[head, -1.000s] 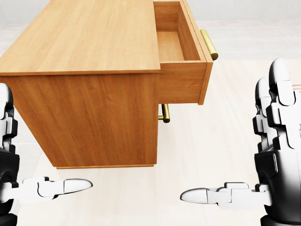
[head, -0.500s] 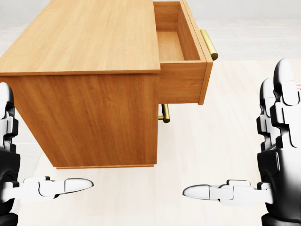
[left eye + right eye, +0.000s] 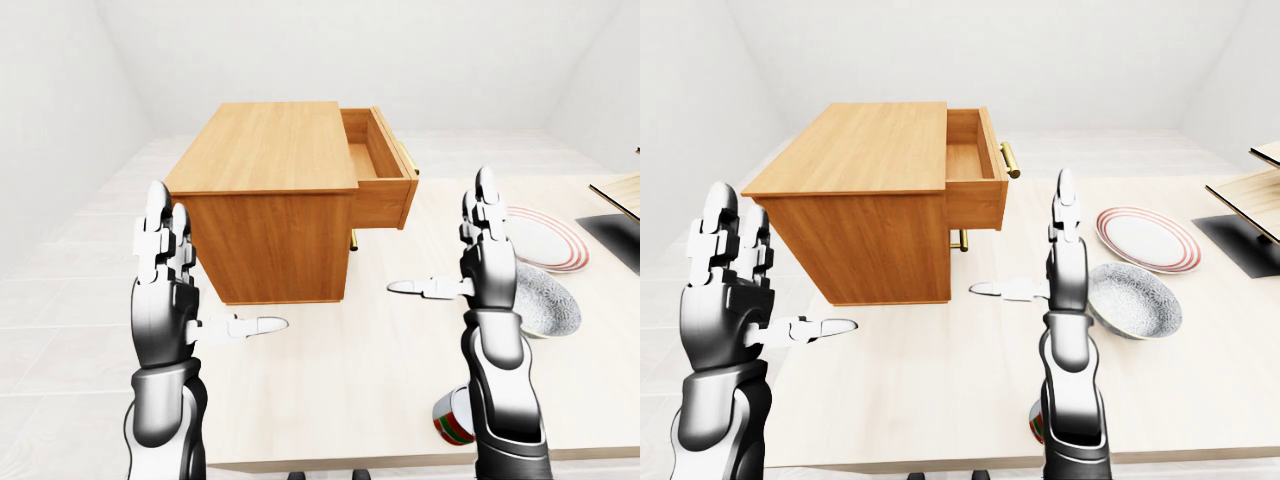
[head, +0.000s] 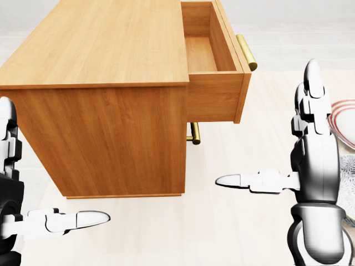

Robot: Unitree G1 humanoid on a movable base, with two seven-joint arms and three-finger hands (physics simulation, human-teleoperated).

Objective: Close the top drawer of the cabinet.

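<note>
The top drawer (image 4: 213, 61) sticks out of the right side of the wooden cabinet (image 3: 265, 205) on the table (image 3: 340, 380). The left hand (image 3: 165, 295) and the right hand (image 4: 310, 160) are both wide open, holding nothing, apart from the cabinet.

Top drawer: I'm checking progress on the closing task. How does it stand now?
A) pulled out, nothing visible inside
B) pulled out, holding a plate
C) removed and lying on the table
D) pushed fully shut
A: the top drawer juts out past the cabinet, its visible wooden floor bare, and neither open hand touches it.
</note>
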